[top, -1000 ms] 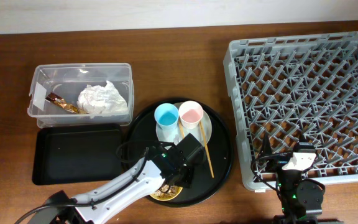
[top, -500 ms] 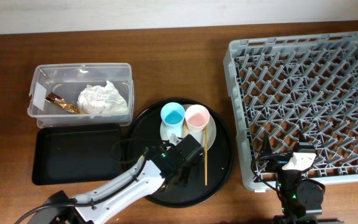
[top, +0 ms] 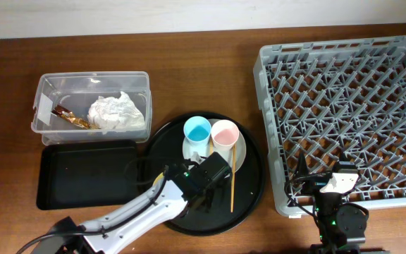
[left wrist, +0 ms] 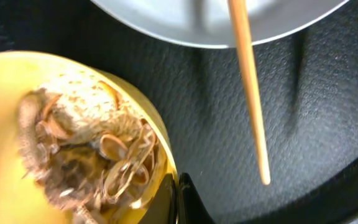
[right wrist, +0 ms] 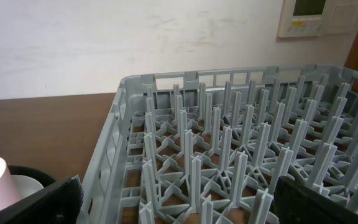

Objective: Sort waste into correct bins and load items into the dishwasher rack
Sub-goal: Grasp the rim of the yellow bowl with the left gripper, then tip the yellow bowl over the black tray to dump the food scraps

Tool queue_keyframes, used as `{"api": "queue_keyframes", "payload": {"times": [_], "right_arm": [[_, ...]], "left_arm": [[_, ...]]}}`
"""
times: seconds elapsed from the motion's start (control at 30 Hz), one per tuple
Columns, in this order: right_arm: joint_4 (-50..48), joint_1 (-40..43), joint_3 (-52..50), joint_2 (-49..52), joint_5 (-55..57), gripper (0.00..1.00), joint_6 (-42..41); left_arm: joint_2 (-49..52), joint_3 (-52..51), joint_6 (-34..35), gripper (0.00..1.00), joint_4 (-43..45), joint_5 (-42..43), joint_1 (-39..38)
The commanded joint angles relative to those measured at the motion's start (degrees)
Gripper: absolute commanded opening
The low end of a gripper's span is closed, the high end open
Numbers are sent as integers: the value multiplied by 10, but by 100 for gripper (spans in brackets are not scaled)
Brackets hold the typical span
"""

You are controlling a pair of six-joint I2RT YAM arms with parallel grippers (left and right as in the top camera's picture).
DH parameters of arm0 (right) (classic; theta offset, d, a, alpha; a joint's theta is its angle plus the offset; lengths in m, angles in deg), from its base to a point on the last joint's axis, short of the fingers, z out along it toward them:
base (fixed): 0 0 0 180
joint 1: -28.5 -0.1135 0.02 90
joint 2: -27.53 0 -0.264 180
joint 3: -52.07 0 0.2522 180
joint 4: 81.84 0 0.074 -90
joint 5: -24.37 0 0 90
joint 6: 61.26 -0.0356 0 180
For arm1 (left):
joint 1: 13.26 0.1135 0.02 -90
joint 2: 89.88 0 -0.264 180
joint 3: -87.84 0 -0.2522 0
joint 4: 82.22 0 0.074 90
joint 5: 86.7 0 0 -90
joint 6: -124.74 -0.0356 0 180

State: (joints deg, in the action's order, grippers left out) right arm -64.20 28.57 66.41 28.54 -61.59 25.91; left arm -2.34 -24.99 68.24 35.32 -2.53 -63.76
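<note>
Left hand (left wrist: 178, 202): looks clamped on the rim of the bowl (left wrist: 5, 186), finger just showing at the rim's edge; scraps (left wrist: 79, 149) heaped inside, close against the grip. From overhead the hand hides the bowl, so you can't tell whether it sits on the round tray (left wrist: 291, 143) or is lifted. Step in hand, as I read it: emptying the scraps. Napkin (top: 115, 111) and wrapper (top: 69, 116) already lie in the tub (top: 48, 85), forward-left of the hand. The black tray (top: 87, 173), bare, sits to the hand's left, likely the scraps' bin. Next, carry the bowl left, level, and tip only once over it; a rim pinch may let it swivel. Chopstick (left wrist: 248, 93) lies just right of the hand, its far end on the plate (left wrist: 229, 18); cups just ahead. Right hand (right wrist: 179, 186): fingers spread, empty, at the rack's (top: 266, 127) near edge. Table (top: 203, 56): dark wood; pale wall behind.
</note>
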Motion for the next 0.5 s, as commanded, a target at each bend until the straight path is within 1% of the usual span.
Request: {"api": "queue_keyframes", "payload": {"times": [0.0,0.13,0.23,0.3,0.37,0.47], "right_arm": [[4,4,-3,-3,3,99,-2],[4,4,-3,-3,3,99,-2],[4,4,-3,-3,3,99,-2],[4,4,-3,-3,3,99,-2],[4,4,-3,-3,3,99,-2],[4,4,-3,-3,3,99,-2]], "left_arm": [[-20,64,-13,0,-46,-35,-1],[-34,132,-13,0,-119,-84,5],[-47,171,-28,0,-159,-88,34],[-58,192,-39,0,-186,-88,73],[-70,196,-62,0,-195,-78,117],[-85,196,-95,0,-204,-37,197]]}}
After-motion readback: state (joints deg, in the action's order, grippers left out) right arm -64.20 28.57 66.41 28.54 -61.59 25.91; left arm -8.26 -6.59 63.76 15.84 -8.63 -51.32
